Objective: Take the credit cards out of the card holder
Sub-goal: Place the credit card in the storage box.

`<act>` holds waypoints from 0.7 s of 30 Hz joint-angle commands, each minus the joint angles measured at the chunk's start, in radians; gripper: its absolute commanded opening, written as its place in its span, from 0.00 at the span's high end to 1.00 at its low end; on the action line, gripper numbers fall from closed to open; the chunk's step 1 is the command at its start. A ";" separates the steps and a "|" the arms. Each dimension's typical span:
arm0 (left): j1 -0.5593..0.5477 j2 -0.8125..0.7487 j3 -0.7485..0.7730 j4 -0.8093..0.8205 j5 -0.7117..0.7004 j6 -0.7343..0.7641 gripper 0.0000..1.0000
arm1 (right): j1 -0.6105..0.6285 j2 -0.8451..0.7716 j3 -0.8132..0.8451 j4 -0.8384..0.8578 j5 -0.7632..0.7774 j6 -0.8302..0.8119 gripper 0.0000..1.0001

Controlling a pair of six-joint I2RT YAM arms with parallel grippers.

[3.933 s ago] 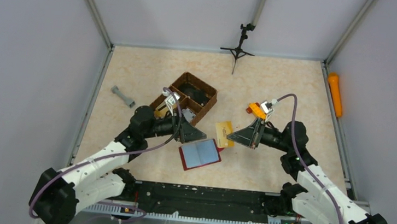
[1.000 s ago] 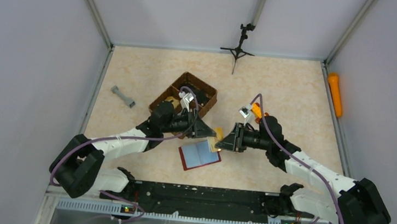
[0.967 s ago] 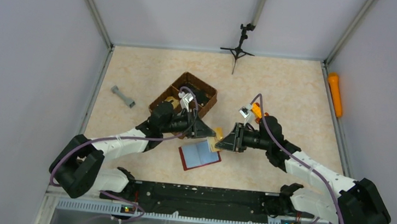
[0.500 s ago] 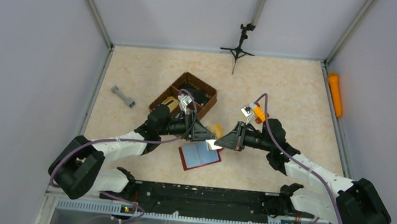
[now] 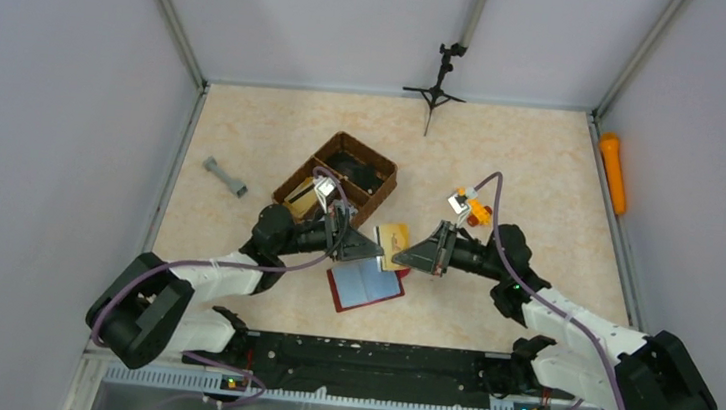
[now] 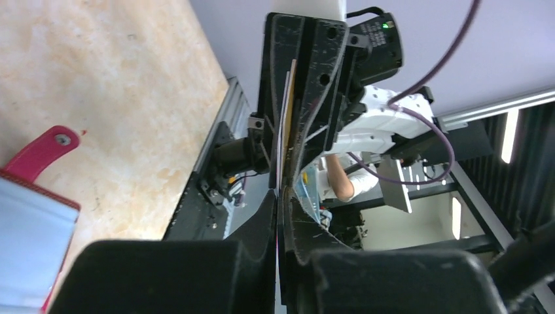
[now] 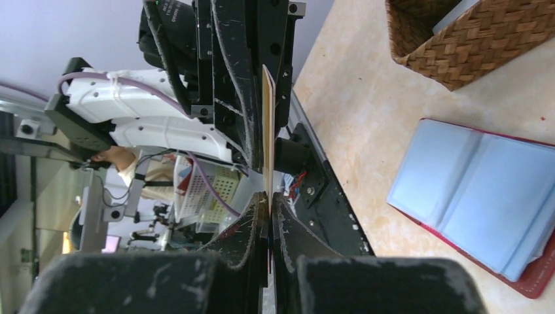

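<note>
My left tool (image 5: 374,252) and my right tool (image 5: 400,261) meet nose to nose above the middle of the surface (image 5: 513,169). Each is pressed together on an opposite edge of the same tan credit card (image 5: 394,239). The card hangs in the air between them, clear of the surface, and its printed face shows to the overhead camera. In both wrist views I see it only edge-on, as a thin line running from my own fingertips (image 7: 262,208) into the tool opposite. In the left wrist view a pale sliver lies against the tan edge. I cannot tell whether that is a second card.

The card holder (image 5: 364,284) lies open and flat on the surface, just nearer to my bases than the pinched card and apart from both tools. Its dark red cover is underneath and its bluish sleeves (image 7: 481,196) face up. Its little red snap tab (image 6: 49,147) sticks out sideways onto the bare surface.

The brown woven basket (image 5: 387,187) stands just beyond my left tool. A pale flat piece shows over its rim in the right wrist view, and I cannot make out what it is. A grey dumbbell-shaped piece (image 5: 225,177) lies well off to the left. A small black tripod (image 5: 437,84) stands at the far edge, and an orange cylinder (image 5: 612,172) rests outside the right rail.
</note>
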 commanded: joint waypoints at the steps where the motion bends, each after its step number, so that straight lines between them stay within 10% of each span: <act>1: 0.005 0.020 0.002 0.239 0.027 -0.073 1.00 | -0.007 0.029 -0.015 0.194 -0.050 0.069 1.00; 12: 0.003 0.021 -0.002 0.241 0.032 -0.079 1.00 | -0.009 -0.029 0.016 0.029 -0.011 -0.013 0.73; 21: 0.011 0.013 -0.007 0.229 0.040 -0.080 1.00 | -0.036 -0.076 0.024 -0.040 -0.004 -0.036 0.81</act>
